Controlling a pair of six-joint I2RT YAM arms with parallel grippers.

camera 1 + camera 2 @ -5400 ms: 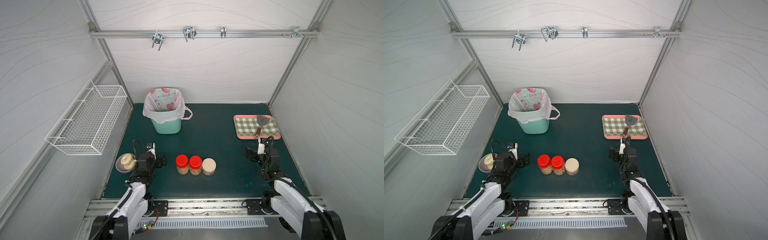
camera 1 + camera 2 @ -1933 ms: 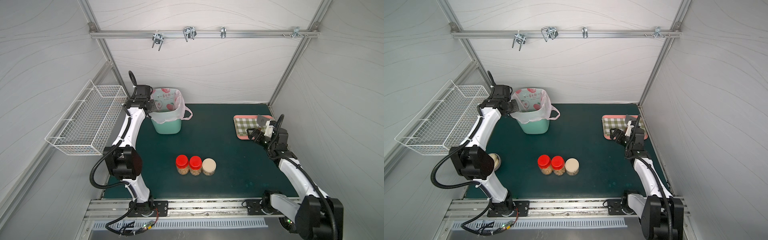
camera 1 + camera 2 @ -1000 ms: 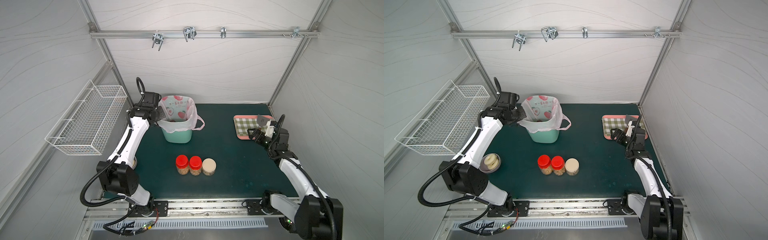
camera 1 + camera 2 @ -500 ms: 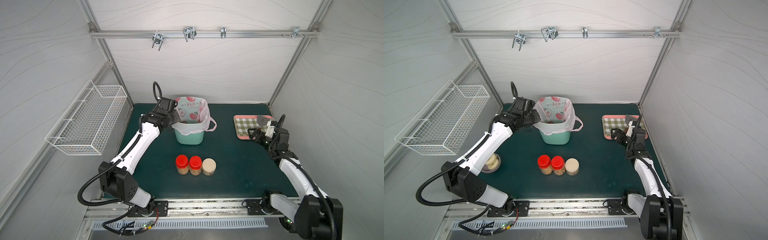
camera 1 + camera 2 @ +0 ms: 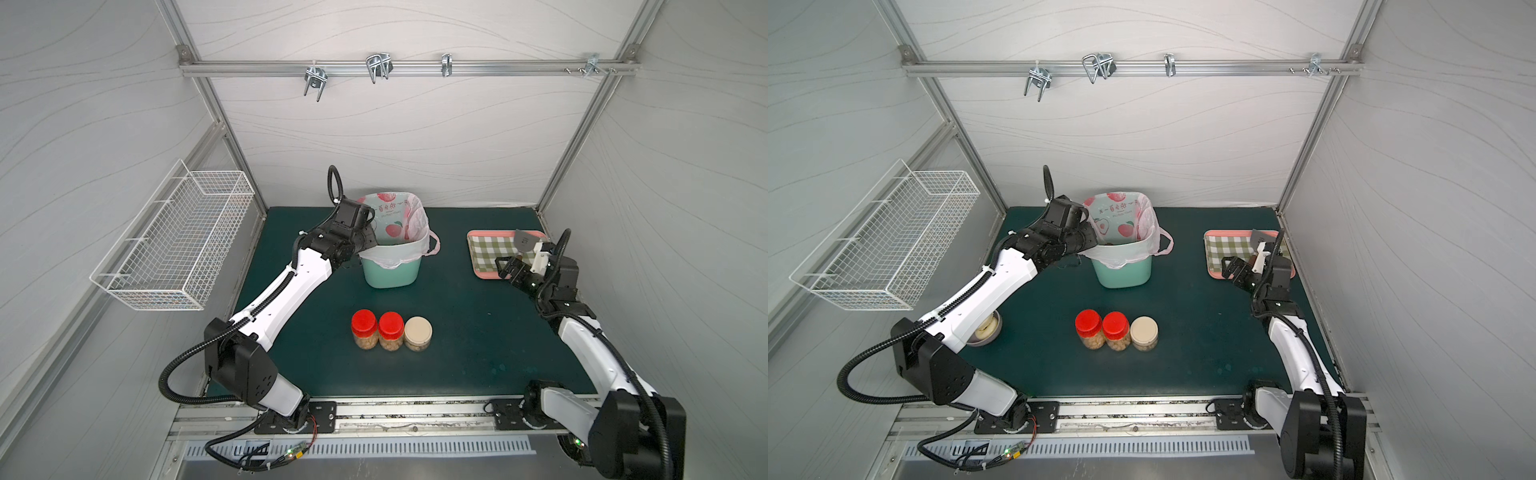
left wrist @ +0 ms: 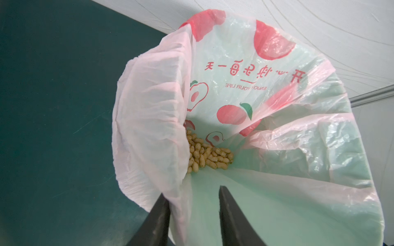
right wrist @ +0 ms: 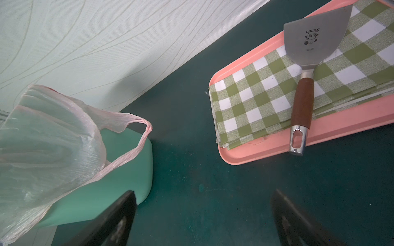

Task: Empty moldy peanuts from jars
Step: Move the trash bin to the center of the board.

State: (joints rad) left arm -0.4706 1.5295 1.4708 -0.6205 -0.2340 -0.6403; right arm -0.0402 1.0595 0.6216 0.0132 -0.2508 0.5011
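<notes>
Three jars stand in a row at mid-mat in both top views: two with red lids [image 5: 364, 326] [image 5: 390, 328] and a shorter one with a beige lid [image 5: 418, 331]. Tan moldy peanuts [image 5: 1093, 341] show through their glass. More peanuts [image 6: 207, 154] lie at the bottom of the pink printed bag [image 6: 234, 85] that lines the mint-green bin [image 5: 388, 270]. My left gripper [image 6: 191, 191] is open and straddles the bin's left rim, one finger outside against the bag, one inside. My right gripper [image 7: 203, 192] hangs open over bare mat beside the tray.
A pink tray [image 5: 486, 274] with a green checked cloth and a metal spatula [image 7: 302, 102] sits at the back right. A bowl of pale rings [image 5: 984, 328] lies under my left arm. A wire basket [image 5: 174, 245] hangs on the left wall.
My left arm has dragged the bin from the back left corner rightwards towards the middle. Its jaws, shut on the rim a second ago, have parted. The right arm has moved forward to the tray.
</notes>
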